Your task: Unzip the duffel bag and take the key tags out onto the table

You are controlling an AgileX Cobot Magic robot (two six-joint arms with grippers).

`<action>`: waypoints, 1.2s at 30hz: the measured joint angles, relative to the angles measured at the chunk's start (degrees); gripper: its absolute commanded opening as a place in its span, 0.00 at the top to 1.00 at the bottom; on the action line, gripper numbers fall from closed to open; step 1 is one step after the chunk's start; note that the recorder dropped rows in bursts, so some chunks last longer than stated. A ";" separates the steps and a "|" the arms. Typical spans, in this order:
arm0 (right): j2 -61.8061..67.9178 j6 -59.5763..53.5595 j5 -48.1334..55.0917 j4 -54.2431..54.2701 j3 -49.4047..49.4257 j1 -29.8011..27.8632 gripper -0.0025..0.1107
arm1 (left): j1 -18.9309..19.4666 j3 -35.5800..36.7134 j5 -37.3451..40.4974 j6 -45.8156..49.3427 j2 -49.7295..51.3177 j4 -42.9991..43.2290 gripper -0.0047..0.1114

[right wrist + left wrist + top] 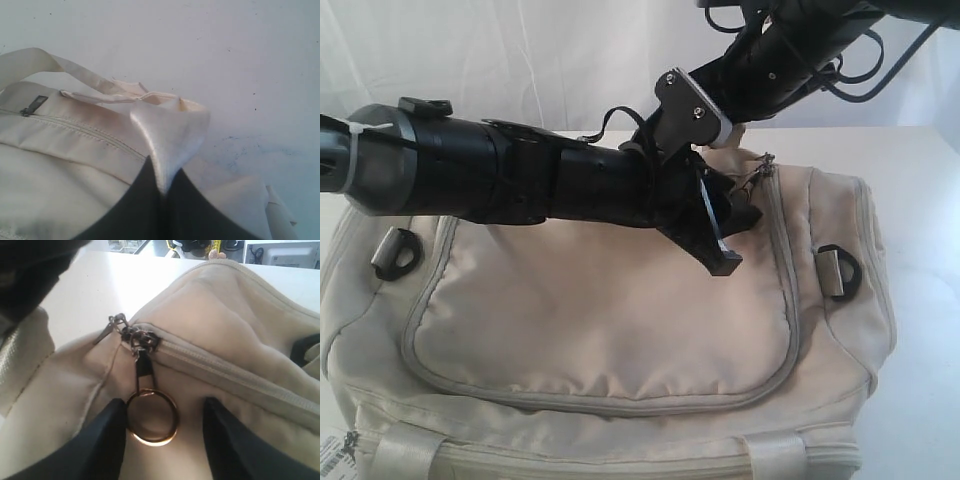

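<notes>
The cream duffel bag [600, 320] fills the table [920, 180], its grey zipper [225, 370] shut. My left gripper [725, 235] reaches across the bag's top to the far right corner. It stands open [165, 407] around the gold ring [150, 441] that hangs from the zipper pull [142, 367]; one finger [107, 440] touches the ring, the other stands apart. My right gripper [740, 140] is shut [162, 185] on a pinched fold of the bag's fabric [170, 135] at the back edge. The key tags are hidden.
Black D-rings sit on the bag's left end [395, 252] and right end [840, 268]. Pale webbing handles [410, 455] lie at the front, another strap [30, 62] at the back. A paper label [335, 455] hangs at the front left. White tabletop [225, 50] lies beyond the bag.
</notes>
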 measured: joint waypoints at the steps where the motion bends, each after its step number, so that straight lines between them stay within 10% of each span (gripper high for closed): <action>1: 0.00 0.00 0.00 0.00 0.00 0.00 0.98 | 0.00 0.00 0.00 0.00 0.00 0.00 0.66; 10: 0.00 0.00 0.00 -0.09 0.00 0.00 0.98 | 0.00 0.00 0.00 0.00 0.00 0.00 0.96; 36: 0.00 0.00 0.00 0.56 0.00 0.00 0.98 | -0.13 1.93 2.70 0.00 -6.06 0.00 0.96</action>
